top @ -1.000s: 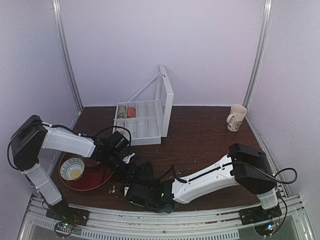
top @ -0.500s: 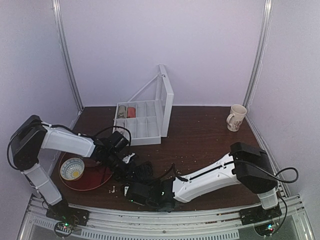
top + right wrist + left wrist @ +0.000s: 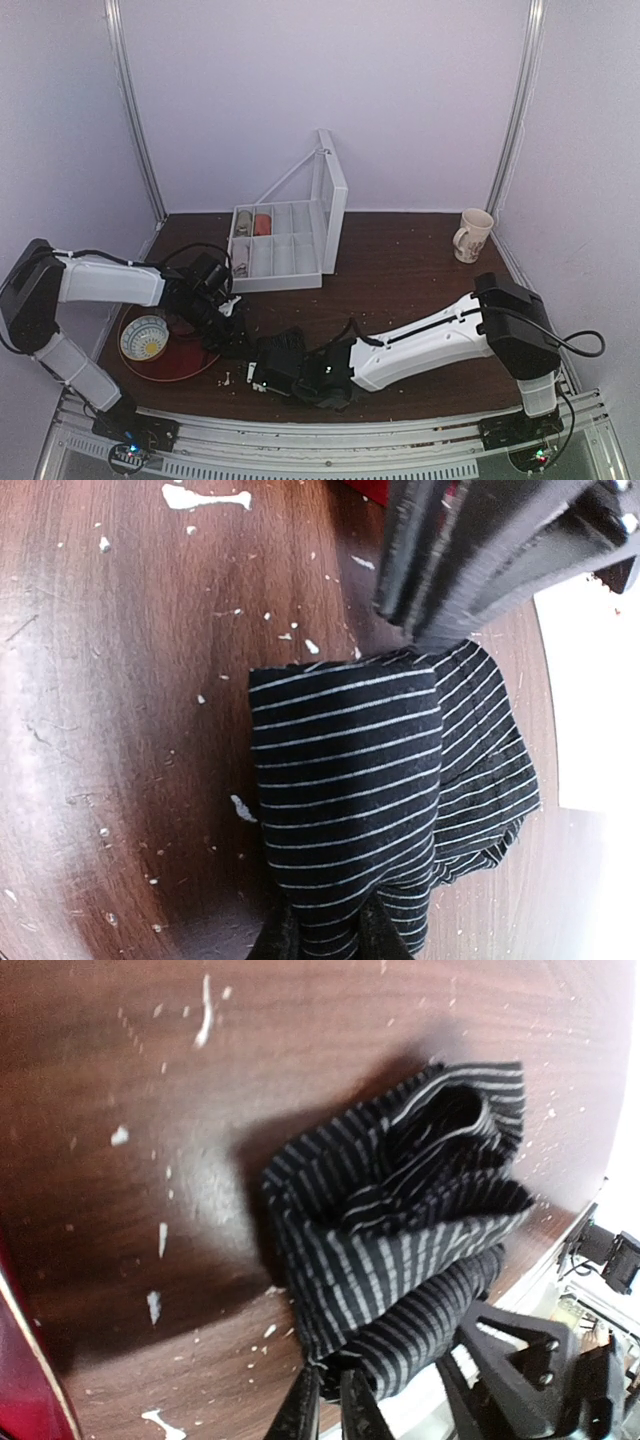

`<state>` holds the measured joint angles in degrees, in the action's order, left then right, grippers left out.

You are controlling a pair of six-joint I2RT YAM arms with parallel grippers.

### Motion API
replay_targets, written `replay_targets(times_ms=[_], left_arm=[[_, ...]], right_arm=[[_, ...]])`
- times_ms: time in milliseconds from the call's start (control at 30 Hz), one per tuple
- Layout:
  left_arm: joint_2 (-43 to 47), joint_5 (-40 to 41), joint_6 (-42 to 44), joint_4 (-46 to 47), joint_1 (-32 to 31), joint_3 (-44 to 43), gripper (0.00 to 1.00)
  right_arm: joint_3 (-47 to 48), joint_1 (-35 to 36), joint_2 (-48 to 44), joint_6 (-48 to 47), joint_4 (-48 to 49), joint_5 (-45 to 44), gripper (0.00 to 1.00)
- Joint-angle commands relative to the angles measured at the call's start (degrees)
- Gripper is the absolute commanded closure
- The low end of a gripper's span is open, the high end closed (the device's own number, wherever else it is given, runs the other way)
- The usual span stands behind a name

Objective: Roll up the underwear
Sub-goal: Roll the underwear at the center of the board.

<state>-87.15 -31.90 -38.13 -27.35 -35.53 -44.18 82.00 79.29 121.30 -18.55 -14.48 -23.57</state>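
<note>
Top external view: the left arm has swung farther left than a second ago. The left claw pinches one corner of the underwear. The right claw is clenched on the other end. The underwear lies bunched on the tabletop between both claws. A red plate with a bowl sits just left of the left claw.

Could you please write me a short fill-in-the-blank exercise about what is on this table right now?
1. The underwear is black with pale ____.
2. The bowl sits on a ____ plate.
3. The mug stands at the far ____ corner of the table.
4. The compartment box has its lid ____.
Missing words: stripes; red; right; open.
</note>
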Motion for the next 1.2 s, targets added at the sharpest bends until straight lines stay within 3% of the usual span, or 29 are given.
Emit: replay_targets(times_ms=[0, 233, 600, 900, 1167], left_arm=[[0.54, 0.58, 0.64, -0.78, 0.02, 1.08, 0.86], [4.31, 0.34, -0.90, -1.32, 0.02, 0.77, 0.85], [8.23, 1.90, -1.89, -3.33, 0.10, 1.07, 0.86], [10.13, 2.42, -1.98, -4.35, 0.41, 1.22, 0.86], [10.08, 2.53, -2.62, -3.56, 0.47, 2.62, 0.86]], right_arm=[[0.20, -0.27, 0.18, 2.55, -6.15, 4.88, 1.00], [0.73, -1.23, 0.12, 4.13, -7.15, 7.87, 1.00], [7.73, -6.99, -0.37, 8.64, -15.69, 28.93, 1.00], [13.56, -11.84, 4.47, 10.59, -21.51, 41.99, 1.00], [21.55, -13.08, 10.50, 9.85, -29.29, 46.16, 1.00]])
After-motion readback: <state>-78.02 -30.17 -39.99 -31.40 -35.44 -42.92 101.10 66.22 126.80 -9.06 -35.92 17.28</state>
